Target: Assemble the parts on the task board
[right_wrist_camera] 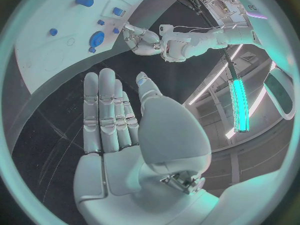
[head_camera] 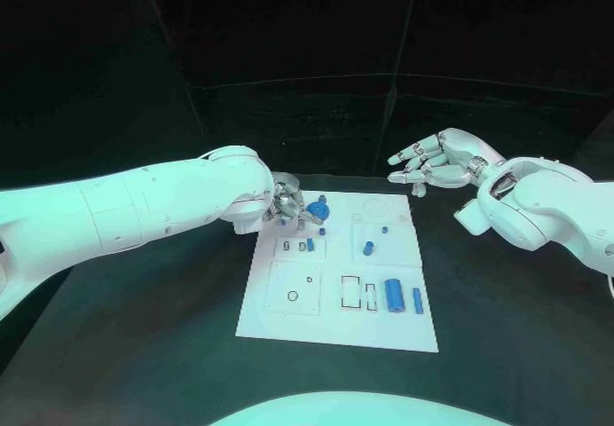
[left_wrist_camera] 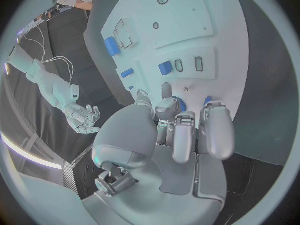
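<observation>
- Head view: the white task board (head_camera: pixel 335 330) lies in the middle of the black bench (head_camera: pixel 141 355), its long side running from near to far.
- Head view: the left robot hand (head_camera: pixel 287 209) sits at the far left corner of the task board, fingers curled close beside a round blue part (head_camera: pixel 318 210). Whether the fingers actually grip this part cannot be told.
- Head view: a large blue cylinder (head_camera: pixel 394 295) lies in the near right section of the task board, with a slim blue pin (head_camera: pixel 417 298) just beside it on the right.
- Head view: the right robot hand (head_camera: pixel 433 161) hovers beyond the far right corner of the task board, fingers straight and close together, holding nothing.
- Left wrist view: the fingers (left_wrist_camera: pixel 215 130) of the left robot hand (left_wrist_camera: pixel 181 130) bend down onto the board surface at the round blue part (left_wrist_camera: pixel 178 104). A square blue block (left_wrist_camera: pixel 165 67) stands next to two slots.
- Right wrist view: the right robot hand (right_wrist_camera: pixel 125 120) shows a flat open palm with straight fingers (right_wrist_camera: pixel 107 105), apart from every part. The round blue part (right_wrist_camera: pixel 96 38) lies on the task board (right_wrist_camera: pixel 44 60) next to the left robot hand (right_wrist_camera: pixel 141 39).
</observation>
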`<action>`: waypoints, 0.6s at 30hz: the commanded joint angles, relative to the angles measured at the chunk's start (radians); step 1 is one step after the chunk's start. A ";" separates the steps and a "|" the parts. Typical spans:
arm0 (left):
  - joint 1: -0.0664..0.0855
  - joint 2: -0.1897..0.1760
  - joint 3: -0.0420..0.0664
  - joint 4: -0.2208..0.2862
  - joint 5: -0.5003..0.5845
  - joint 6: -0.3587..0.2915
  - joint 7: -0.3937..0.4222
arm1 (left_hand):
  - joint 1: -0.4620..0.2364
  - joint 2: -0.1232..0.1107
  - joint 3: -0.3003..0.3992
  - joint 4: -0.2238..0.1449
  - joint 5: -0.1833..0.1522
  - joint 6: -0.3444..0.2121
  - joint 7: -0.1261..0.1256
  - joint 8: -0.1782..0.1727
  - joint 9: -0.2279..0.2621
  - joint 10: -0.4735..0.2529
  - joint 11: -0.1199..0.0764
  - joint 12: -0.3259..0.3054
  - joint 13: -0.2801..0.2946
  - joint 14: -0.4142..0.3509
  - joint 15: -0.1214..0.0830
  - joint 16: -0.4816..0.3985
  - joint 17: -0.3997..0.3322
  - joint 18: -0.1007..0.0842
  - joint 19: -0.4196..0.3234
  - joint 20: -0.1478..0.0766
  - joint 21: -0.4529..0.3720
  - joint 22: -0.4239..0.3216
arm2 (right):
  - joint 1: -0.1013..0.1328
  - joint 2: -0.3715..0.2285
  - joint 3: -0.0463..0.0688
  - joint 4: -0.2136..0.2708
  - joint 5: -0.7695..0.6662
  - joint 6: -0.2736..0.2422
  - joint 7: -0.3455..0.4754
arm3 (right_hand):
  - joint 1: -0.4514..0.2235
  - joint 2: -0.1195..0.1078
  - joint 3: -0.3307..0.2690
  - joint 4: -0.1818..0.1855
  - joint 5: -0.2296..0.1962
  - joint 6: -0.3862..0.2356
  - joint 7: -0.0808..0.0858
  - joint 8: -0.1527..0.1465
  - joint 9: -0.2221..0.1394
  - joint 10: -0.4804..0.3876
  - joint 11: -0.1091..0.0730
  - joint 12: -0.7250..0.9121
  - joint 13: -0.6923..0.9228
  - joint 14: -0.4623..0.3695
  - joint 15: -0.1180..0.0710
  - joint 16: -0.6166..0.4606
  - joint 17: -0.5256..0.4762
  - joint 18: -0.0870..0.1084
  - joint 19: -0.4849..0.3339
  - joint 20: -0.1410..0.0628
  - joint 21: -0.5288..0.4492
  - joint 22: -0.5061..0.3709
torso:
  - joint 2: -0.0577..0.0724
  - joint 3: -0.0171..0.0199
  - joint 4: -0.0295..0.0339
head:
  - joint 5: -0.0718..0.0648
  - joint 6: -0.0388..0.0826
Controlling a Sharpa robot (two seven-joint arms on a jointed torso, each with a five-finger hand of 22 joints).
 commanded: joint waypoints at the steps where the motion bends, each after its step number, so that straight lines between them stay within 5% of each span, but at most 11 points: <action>1: 0.003 0.013 -0.004 -0.015 -0.058 0.068 -0.039 | -0.008 0.000 -0.008 -0.001 -0.006 -0.010 0.001 0.007 0.007 -0.003 -0.004 0.006 0.003 0.106 -0.007 0.003 0.263 -0.019 0.014 -0.007 0.005 0.004 | 0.002 0.004 0.001 -0.003 0.007 0.006 -0.009 | 0.010 -0.002 -0.009 0.001 0.007 -0.001 0.010 -0.007 0.001 0.001 0.007 -0.005 -0.003 0.002 0.005 -0.005 0.002 0.003 0.006 0.002 -0.008 -0.002 | 0.001 0.0004 -0.0008 | 0.001 -0.003; 18: 0.002 0.075 -0.024 -0.069 -0.068 0.132 -0.050 | -0.002 0.002 -0.014 -0.005 -0.006 -0.025 0.001 0.021 0.027 -0.007 -0.003 0.011 0.008 0.106 -0.006 0.003 0.263 -0.020 0.013 -0.006 0.010 0.012 | 0.002 0.019 0.001 -0.014 0.007 0.007 -0.013 | 0.021 0.004 -0.021 0.004 0.039 0.002 0.016 -0.008 0.001 -0.007 0.013 -0.007 -0.019 0.002 0.010 -0.028 0.010 0.004 0.011 0.007 -0.027 -0.014 | 0.001 -0.0005 0.0014 | 0.001 -0.013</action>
